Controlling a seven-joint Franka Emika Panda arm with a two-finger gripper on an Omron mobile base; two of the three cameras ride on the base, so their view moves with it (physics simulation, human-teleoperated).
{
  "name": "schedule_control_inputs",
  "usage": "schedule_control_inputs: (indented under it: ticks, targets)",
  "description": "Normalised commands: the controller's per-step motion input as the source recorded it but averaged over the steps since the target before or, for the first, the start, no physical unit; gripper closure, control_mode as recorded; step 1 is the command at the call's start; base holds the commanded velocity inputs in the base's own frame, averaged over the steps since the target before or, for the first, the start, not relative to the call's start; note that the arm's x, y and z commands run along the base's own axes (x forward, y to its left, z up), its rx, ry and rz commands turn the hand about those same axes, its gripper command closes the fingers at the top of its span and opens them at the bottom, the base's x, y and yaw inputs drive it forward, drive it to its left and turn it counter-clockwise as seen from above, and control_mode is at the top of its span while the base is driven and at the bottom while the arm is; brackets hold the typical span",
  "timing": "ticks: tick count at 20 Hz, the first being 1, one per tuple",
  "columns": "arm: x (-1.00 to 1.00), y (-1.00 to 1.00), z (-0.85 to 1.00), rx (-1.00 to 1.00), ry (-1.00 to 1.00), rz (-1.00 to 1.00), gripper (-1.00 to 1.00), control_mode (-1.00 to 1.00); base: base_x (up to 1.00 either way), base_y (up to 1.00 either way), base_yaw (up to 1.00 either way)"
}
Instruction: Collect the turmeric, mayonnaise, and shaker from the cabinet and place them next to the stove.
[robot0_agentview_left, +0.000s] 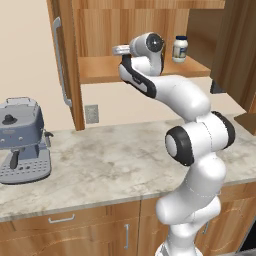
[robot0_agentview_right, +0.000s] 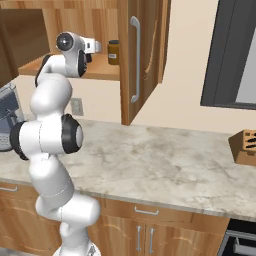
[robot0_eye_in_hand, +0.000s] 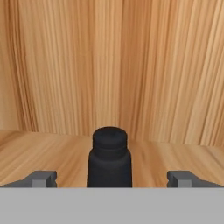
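The cabinet (robot0_agentview_left: 100, 70) stands open, and my arm reaches up onto its wooden shelf (robot0_agentview_right: 102, 71). In the hand view the black shaker (robot0_eye_in_hand: 109, 159) stands upright on the shelf, straight ahead between my fingertips (robot0_eye_in_hand: 41, 178). My gripper (robot0_eye_in_hand: 111, 179) is open, its jaws wide to either side of the shaker and not touching it. The white mayonnaise jar (robot0_agentview_left: 180, 48) with its blue lid stands on the shelf to the right of my wrist. The amber turmeric jar (robot0_agentview_right: 113, 51) stands on the shelf beside my hand (robot0_agentview_right: 92, 47). The stove is partly in view at the lower right.
The cabinet door (robot0_agentview_right: 142, 50) with its grey bar handle (robot0_agentview_right: 135, 60) hangs open over the marble counter (robot0_agentview_left: 110, 160). A grey coffee machine (robot0_agentview_left: 22, 140) stands at the counter's left. A wooden knife block (robot0_agentview_right: 245, 147) sits at the far right.
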Motion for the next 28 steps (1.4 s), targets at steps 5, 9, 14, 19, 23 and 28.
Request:
schedule_control_inputs:
  ticks: [5, 9, 14, 19, 23, 28]
  targets:
    - [0.17, 0.00, -0.09, 0.00, 0.00, 0.00, -1.00, -1.00, 0.00, 0.00, 0.00]
    - [0.08, 0.03, -0.15, 0.00, 0.00, 0.00, -1.00, -1.00, 0.00, 0.00, 0.00]
    - [0.18, 0.04, -0.07, 0.00, 0.02, 0.00, -1.00, -1.00, 0.00, 0.00, 0.00]
    - [0.19, 0.11, -0.09, 0.00, 0.03, 0.00, 1.00, -1.00, 0.00, 0.00, 0.00]
    - [0.00, 0.05, -0.11, -0.03, 0.03, 0.00, 1.00, -1.00, 0.00, 0.00, 0.00]
    - [-0.21, 0.00, -0.01, -0.01, -0.04, 0.00, 1.00, -1.00, 0.00, 0.00, 0.00]
